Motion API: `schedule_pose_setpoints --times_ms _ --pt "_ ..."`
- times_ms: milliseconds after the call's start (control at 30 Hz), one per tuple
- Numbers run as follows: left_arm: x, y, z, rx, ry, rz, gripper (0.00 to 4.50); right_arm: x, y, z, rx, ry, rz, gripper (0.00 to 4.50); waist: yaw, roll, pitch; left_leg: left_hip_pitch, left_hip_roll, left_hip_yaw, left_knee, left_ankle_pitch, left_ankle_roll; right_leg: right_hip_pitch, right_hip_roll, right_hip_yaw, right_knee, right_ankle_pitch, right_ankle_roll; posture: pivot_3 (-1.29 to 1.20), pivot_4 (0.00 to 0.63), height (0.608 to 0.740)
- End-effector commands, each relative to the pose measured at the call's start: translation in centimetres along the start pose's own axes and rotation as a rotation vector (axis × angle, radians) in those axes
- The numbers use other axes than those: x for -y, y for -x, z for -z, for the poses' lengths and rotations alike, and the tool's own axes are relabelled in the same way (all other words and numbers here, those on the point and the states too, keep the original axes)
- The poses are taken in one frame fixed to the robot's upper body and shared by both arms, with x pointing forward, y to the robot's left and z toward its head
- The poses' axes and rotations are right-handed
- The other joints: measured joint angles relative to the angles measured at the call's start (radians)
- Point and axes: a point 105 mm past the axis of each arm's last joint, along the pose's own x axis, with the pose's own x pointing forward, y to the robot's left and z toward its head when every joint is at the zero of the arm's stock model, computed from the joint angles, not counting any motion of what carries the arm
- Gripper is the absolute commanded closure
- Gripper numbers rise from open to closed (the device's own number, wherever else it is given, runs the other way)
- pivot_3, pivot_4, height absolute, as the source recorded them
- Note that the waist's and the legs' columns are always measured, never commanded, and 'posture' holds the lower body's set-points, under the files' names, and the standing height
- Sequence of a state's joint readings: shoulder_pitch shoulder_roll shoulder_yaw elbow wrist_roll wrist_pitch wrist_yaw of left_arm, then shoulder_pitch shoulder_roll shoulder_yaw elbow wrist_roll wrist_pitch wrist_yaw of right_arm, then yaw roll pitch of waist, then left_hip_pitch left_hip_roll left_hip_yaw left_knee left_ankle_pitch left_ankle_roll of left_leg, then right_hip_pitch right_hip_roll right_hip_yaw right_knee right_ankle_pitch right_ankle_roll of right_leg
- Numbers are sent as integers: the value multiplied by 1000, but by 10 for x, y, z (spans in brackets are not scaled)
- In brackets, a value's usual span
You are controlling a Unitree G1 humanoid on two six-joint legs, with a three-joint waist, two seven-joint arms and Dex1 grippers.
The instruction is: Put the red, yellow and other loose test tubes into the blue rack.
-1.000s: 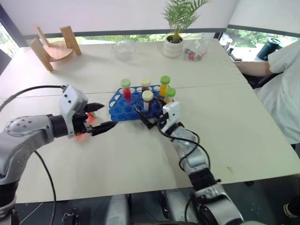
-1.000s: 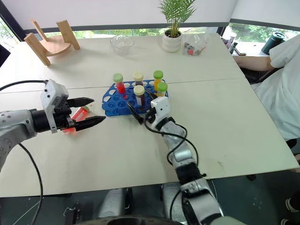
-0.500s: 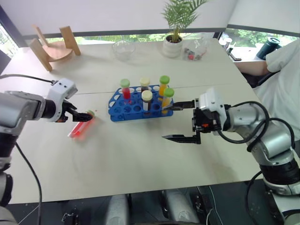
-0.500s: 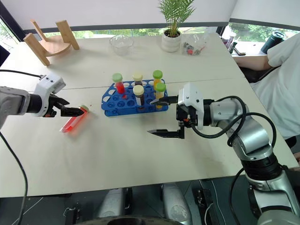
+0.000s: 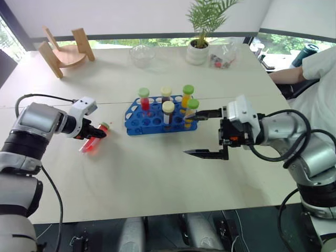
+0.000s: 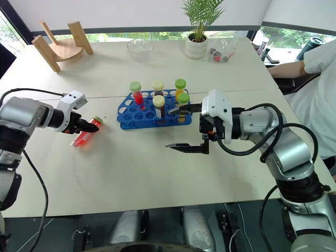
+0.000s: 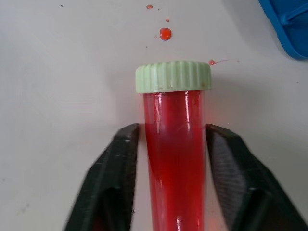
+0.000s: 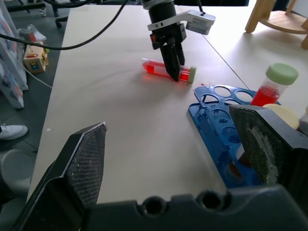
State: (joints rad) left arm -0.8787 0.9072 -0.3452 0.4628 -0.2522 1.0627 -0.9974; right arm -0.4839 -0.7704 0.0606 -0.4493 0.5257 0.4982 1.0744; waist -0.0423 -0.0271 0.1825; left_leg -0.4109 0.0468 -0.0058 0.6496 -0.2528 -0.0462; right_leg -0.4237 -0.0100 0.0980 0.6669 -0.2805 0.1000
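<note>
Lying on the matte off-white table, well left of the blue rack: a clear plastic red test tube, slim and cylindrical, with a ribbed pale green cap. Small red droplets on the table beside the cap. Left gripper, jaws of smooth black plastic, closing around the tube's sides just below the cap. Rack glossy bright blue, rectangular, its top a grid of round holes, holding five capped tubes upright: red, brown and yellow-orange fills under green and cream caps. Right gripper hanging above the table just right of the rack, jaws wide apart, textured pads, touching nothing.
</note>
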Motion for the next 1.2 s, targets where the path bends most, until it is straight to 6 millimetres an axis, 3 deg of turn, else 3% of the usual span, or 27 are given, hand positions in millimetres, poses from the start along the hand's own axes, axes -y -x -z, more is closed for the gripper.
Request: schedule_pose_setpoints --times_ms 33,133,200,300,500,700,867,1200 --pt "17 20 -42 240 -19 132 3725 1 8 -7 -4 32 47 0 3 0 0 0 0 0 0 0 0 0 0 0 0 0 0 0 150 740" --pt "47 63 -92 599 -96 294 3725 4 14 -4 -16 19 97 0 10 -3 2 -2 0 -1 1 0 0 0 0 -2 0 0 0 0 150 740" --pt "67 84 -108 765 -101 387 3725 5 16 -2 -19 13 123 0 10 -3 2 -4 0 -1 3 0 0 -1 -1 -2 0 0 0 0 150 740" --pt "87 91 -116 922 -88 447 3725 5 15 -1 -12 3 146 0 8 -2 1 -3 0 -1 2 0 0 -1 -2 -2 0 1 1 0 150 740" --pt "122 48 -109 1149 -176 378 3725 6 10 -4 5 -4 167 0 0 0 0 3 0 -1 2 0 -1 5 -1 -1 1 1 1 0 150 740" --pt "120 10 -96 1206 -231 250 3725 6 9 -4 2 -8 174 0 3 -1 0 3 0 -1 2 1 -1 5 -1 0 0 1 1 0 150 740" --pt "114 -1 -96 1252 -260 177 3725 4 9 -4 3 -12 179 0 5 -1 0 3 0 -1 2 1 -1 6 -1 0 -1 1 1 0 150 740" --pt "116 -14 -92 1263 -236 187 3725 4 7 -5 7 -15 189 0 4 -1 0 3 0 -1 2 1 -1 6 -1 0 -1 2 2 0 150 740"
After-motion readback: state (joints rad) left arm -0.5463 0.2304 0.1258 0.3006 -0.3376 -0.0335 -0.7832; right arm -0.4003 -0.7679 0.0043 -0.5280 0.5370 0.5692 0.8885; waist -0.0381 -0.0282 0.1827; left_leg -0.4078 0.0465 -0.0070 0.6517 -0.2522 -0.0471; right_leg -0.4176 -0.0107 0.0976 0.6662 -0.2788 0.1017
